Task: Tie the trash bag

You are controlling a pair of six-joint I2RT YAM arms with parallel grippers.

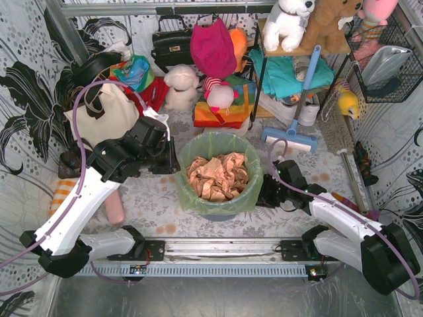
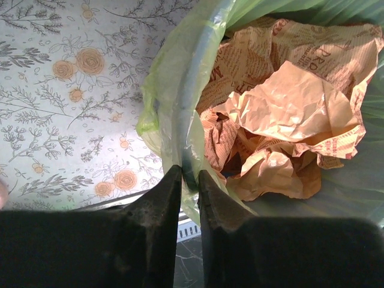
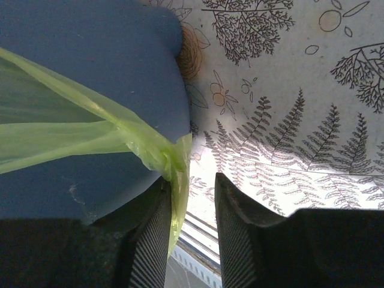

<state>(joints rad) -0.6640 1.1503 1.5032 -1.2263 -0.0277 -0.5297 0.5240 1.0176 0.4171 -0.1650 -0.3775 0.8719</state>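
Observation:
The trash bag [image 1: 187, 193], thin lime-green plastic, lines a round blue bin [image 1: 218, 214] at the table's middle, with crumpled brown paper [image 1: 218, 175] inside. My left gripper [image 1: 173, 162] is at the bin's left rim. In the left wrist view its jaws [image 2: 189, 177] are slightly open around the bag's folded-over edge [image 2: 163, 105] and the bin rim [image 2: 201, 66]. My right gripper [image 1: 266, 194] is at the bin's right side. It [image 3: 192, 180] stands open, and a gathered flap of the bag [image 3: 162, 153] lies against its left finger [image 3: 153, 234], beside the blue bin wall [image 3: 90, 48].
A cream tote bag [image 1: 106, 115] stands behind the left arm. Stuffed toys [image 1: 218, 92] and a blue floor mop [image 1: 291, 137] crowd the back, next to a shelf [image 1: 291, 72]. A pink roll [image 1: 114, 209] lies at the left. A metal rail [image 1: 218, 247] runs along the near edge.

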